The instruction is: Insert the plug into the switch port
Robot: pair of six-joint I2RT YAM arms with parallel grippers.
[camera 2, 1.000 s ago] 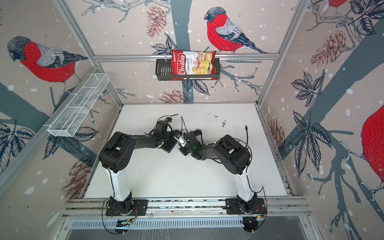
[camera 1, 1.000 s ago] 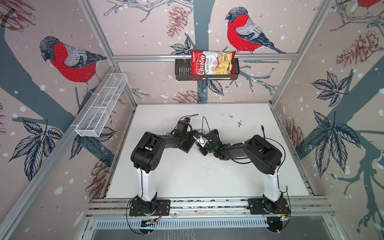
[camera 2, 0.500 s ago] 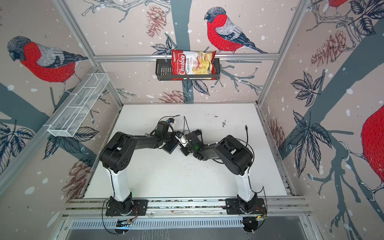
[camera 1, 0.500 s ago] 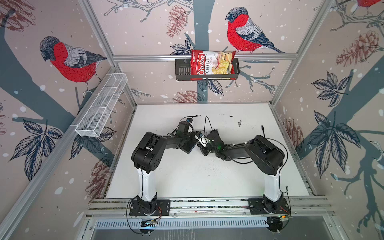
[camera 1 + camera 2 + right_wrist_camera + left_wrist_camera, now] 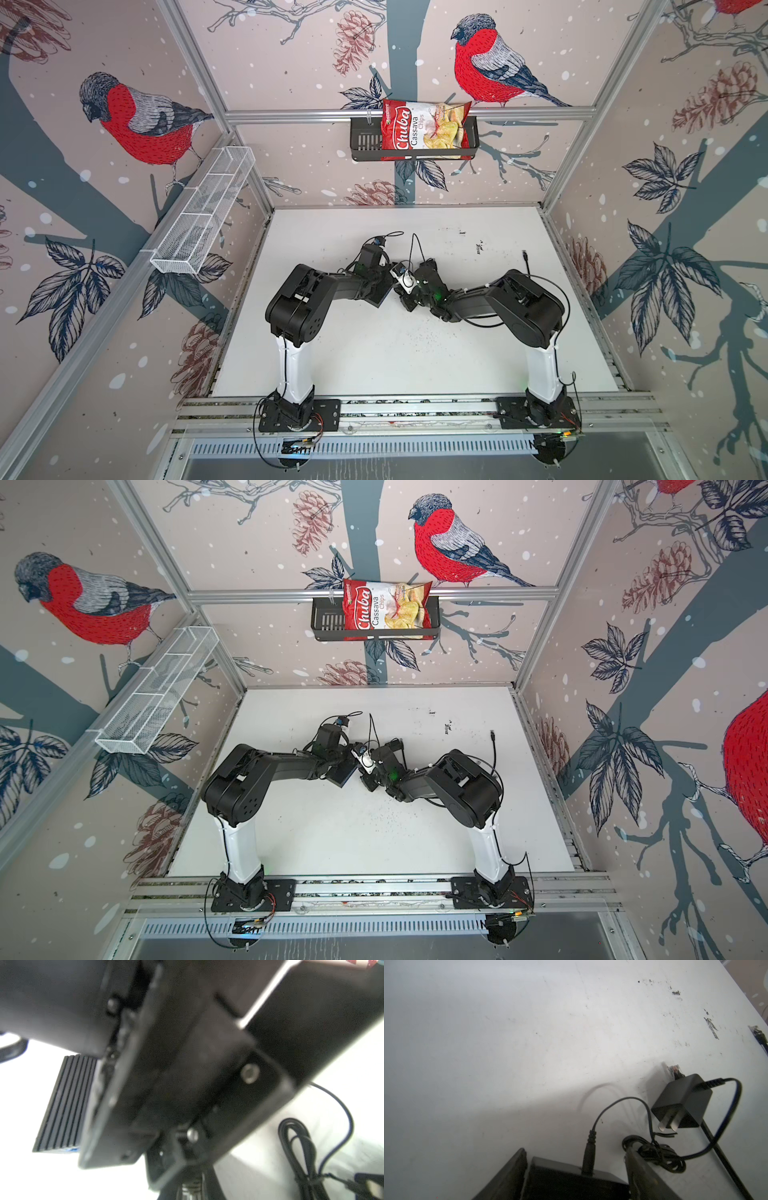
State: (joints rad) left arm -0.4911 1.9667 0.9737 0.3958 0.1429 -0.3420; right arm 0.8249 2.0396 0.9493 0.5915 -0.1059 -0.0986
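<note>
Straddling the flat, ribbed black switch above the scuffed white table, left gripper is closing on its 2 sides; we see 1 clear-tipped plug lying just beside the matte cube adapter; right gripper pinched closed, on what we cannot tell.

Both top views hang high above the front edge of the white flat tabletop, tilted down toward its far edge, showing almost the same scene. The left wrist view sits low and close over the tabletop, looking across it past the flat black rectangular switch box. The right wrist view is closer still, blurred, largely blocked by dark robot hardware; both wrist views share the bundled thin black cord.
</note>
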